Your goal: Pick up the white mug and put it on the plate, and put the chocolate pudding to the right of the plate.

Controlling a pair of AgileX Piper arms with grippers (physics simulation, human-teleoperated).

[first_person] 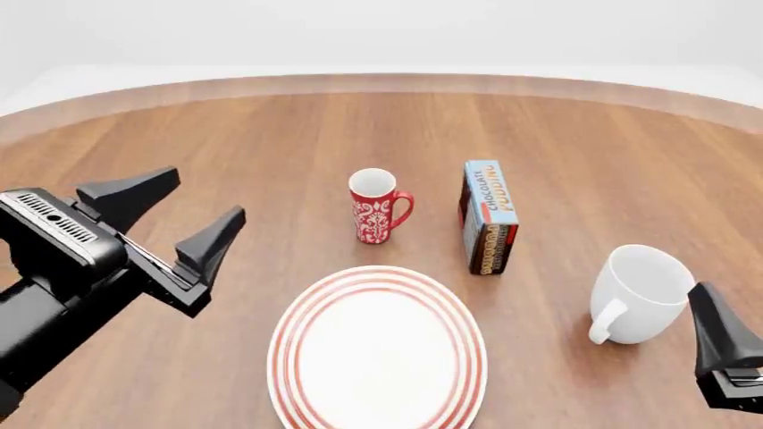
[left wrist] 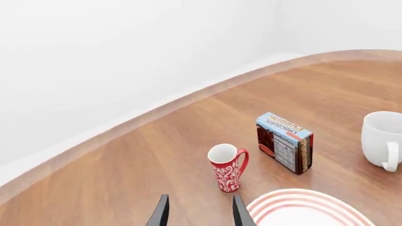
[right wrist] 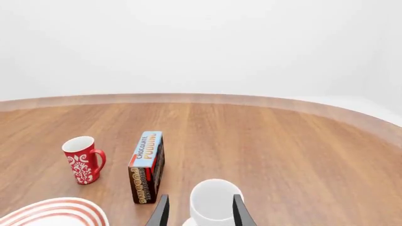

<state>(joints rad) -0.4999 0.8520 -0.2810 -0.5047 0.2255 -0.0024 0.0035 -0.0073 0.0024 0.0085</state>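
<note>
Currently the white mug [right wrist: 213, 200] is not yet between the parted right gripper [right wrist: 199, 212] fingers — ungrasped — so moving the gripper to it is called for next.

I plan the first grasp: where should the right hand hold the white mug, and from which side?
Grip the white mug by its rim wall, coming from above. It stands upright with its mouth open, and its handle points toward the arms, so pinch beside it. The right hand is open.
</note>
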